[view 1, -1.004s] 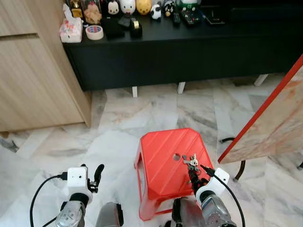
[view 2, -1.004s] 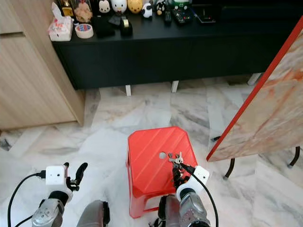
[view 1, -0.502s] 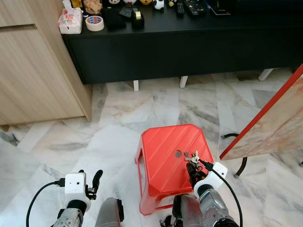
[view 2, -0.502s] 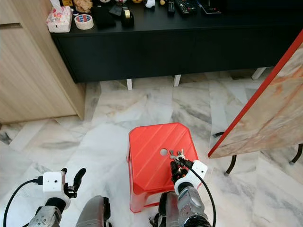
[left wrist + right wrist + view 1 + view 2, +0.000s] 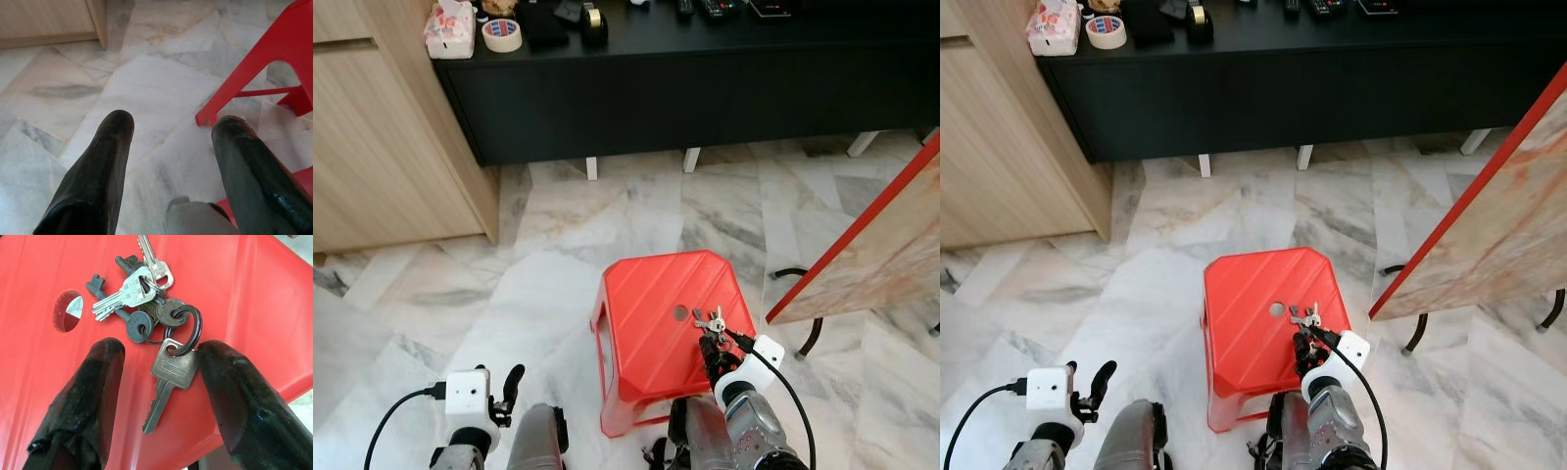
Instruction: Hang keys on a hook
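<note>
1. Keys [image 5: 146, 298] are lying in a bunch on the top of the red stool [image 5: 646, 323], in the upper middle of the right wrist frame, beside the round hole [image 5: 67, 310] in the stool top.
2. Right gripper [image 5: 156, 362] is hovering low over the stool with its two black fingers [image 5: 100, 382] spread wide, one at the lower left and one at the lower right of that frame; they are gripping nothing.
3. One flat silver key [image 5: 168, 377] is lying between the two fingers, and the dark ring [image 5: 188, 330] it hangs from is sitting right by the tip of the right-hand finger; whether they are touching is hard to tell.
4. In the left eye frame the keys are showing as a small grey cluster near the right edge of the stool, just above the right gripper in the lower middle.
5. Left gripper [image 5: 168, 132] is hanging at the lower left of the left eye frame, its fingers parted and empty above the marble floor [image 5: 558, 245], with a stool leg at the right of its wrist frame.
6. Black tabletop [image 5: 646, 29] along the top edge is being cut off, but the tape roll [image 5: 501, 34] and tissue pack [image 5: 448, 31] are still readable.
</note>
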